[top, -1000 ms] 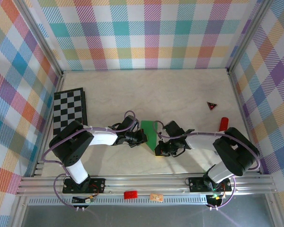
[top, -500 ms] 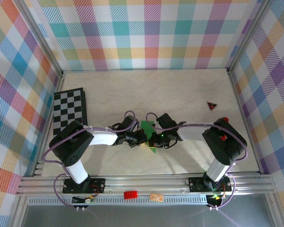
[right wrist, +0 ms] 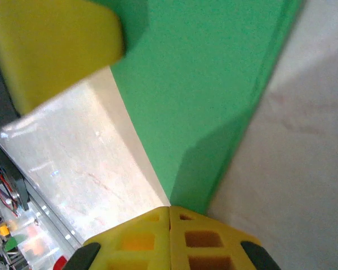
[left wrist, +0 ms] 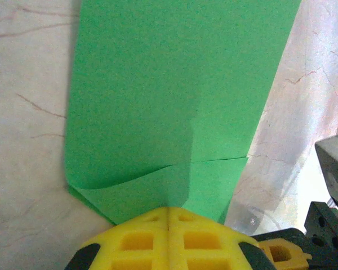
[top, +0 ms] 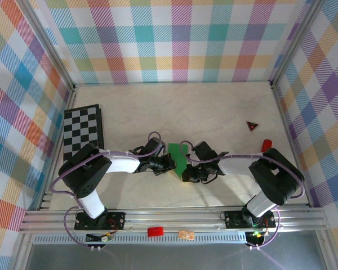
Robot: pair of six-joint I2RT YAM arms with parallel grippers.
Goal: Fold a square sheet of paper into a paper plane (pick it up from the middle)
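Pale tabletop (top: 158, 107) wide open behind, chessboard (top: 81, 132) by left wall, red cylinder (top: 266, 145) well right. Green sheet (top: 178, 156), partly folded, lies mid-table between grippers. Left gripper (top: 171, 164) pressed together at its creased edge; right gripper (top: 186, 175) likewise at near corner

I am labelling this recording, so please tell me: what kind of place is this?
Probably a robot test cell in a lab, not a home: a tabletop boxed in by plaid walls, the left arm and right arm bolted to an aluminium rail, and a stray chessboard.
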